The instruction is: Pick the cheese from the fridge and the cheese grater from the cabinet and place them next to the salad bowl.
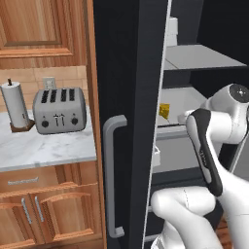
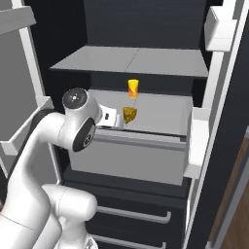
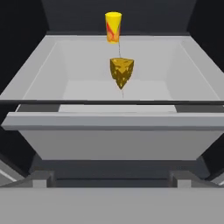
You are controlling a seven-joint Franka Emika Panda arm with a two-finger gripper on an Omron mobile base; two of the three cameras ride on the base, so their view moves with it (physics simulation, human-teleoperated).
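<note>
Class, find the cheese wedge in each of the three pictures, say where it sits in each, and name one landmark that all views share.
Left base view: cheese right of centre, past the door edge.
Right base view: cheese at centre, beside the arm's wrist.
Hand view: cheese upper centre.
Shared landmark: the grey fridge drawer below it.

cheese [image 1: 164,111] partly hidden behind the open fridge door [image 1: 131,121] edge, gripper [image 2: 122,121] fingers too small to resolve, yellow cup [image 3: 113,27] markings too blurred to read
</note>
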